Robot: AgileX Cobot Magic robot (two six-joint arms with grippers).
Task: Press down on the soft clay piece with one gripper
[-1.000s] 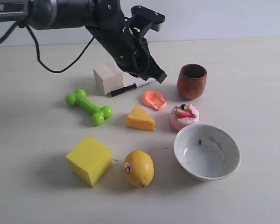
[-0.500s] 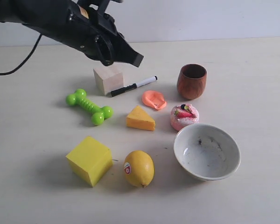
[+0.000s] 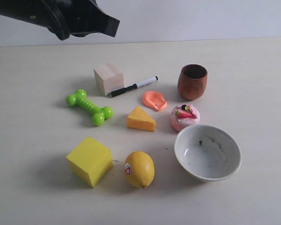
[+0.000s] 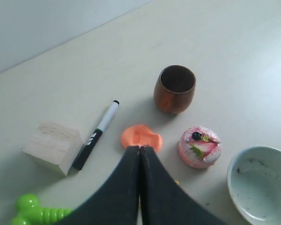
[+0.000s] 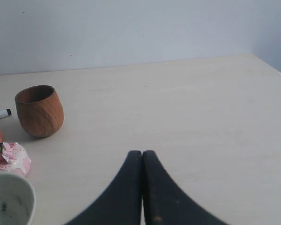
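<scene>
The soft clay piece [image 3: 155, 100] is a small dented salmon-orange lump lying between the marker and the wooden cup; the left wrist view has it [image 4: 141, 137] just past my fingertips. My left gripper [image 3: 113, 26] is shut and empty, raised high at the upper left, well away from the clay. In its own view the left gripper [image 4: 140, 149] has both fingers pressed together. My right gripper [image 5: 142, 153] is shut too, over bare table, and is out of the exterior view.
Around the clay: black-and-white marker [image 3: 133, 86], wooden block [image 3: 108, 78], brown wooden cup [image 3: 192, 81], pink strawberry cake [image 3: 185, 117], cheese wedge [image 3: 141, 119]. Nearer the front: green dumbbell toy [image 3: 89, 107], yellow cube [image 3: 89, 161], lemon [image 3: 139, 169], white bowl [image 3: 225, 164].
My left arm has lifted and drawn back up and to the left, from just above the clay to the upper left corner. The clay stays dented on the table.
</scene>
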